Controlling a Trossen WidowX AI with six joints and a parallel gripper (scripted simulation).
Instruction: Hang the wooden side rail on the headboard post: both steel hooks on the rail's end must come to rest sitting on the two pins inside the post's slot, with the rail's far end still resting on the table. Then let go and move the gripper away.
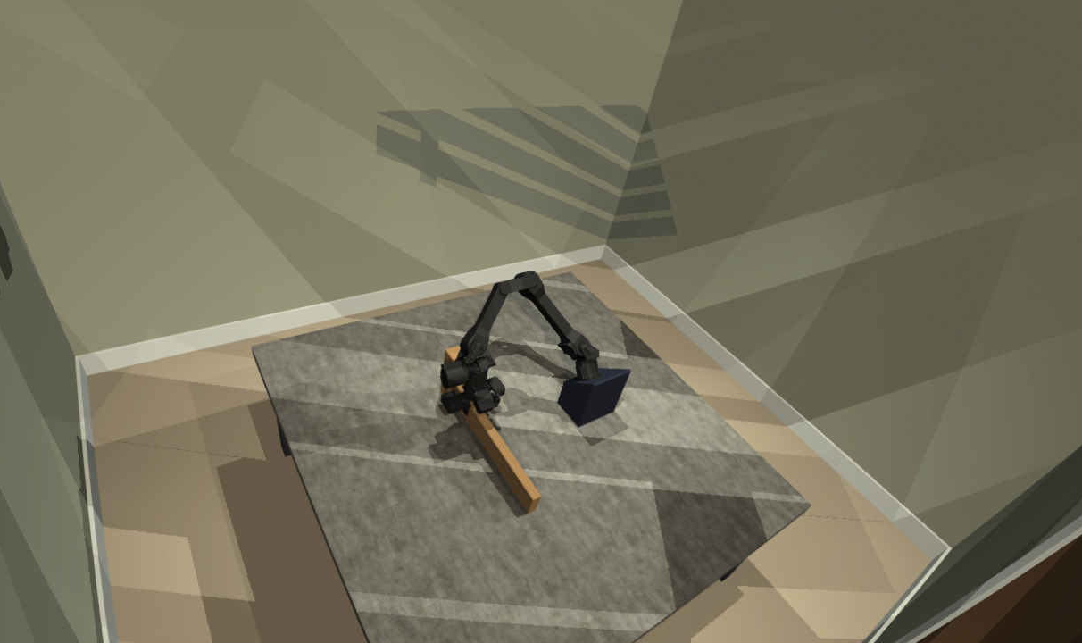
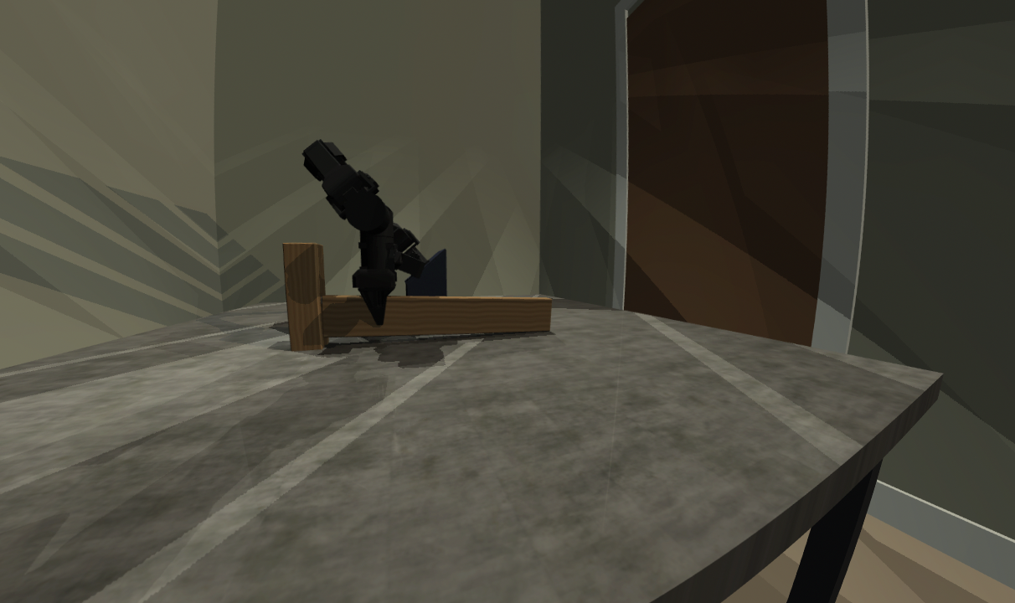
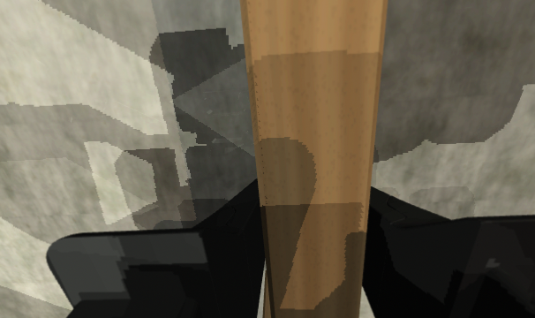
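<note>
The wooden side rail (image 1: 503, 462) (image 2: 466, 316) (image 3: 318, 110) runs from the post across the table, its far end resting on the table top. Its near end meets the headboard post (image 1: 452, 352) (image 2: 303, 296), which stands upright at the left in the exterior view. The rail's near end sits slightly above the table. My gripper (image 2: 378, 322) (image 3: 298, 181) is shut on the rail, near the post end, with one finger on each side. The steel hooks, the pins and the slot are hidden, so I cannot tell how the hooks sit.
The arm's dark blue base block (image 1: 594, 397) (image 2: 427, 275) stands on the grey table (image 1: 417, 543) (image 2: 571, 450) beside the rail. The arm arches from it over to the rail. The post stands close beside the gripper.
</note>
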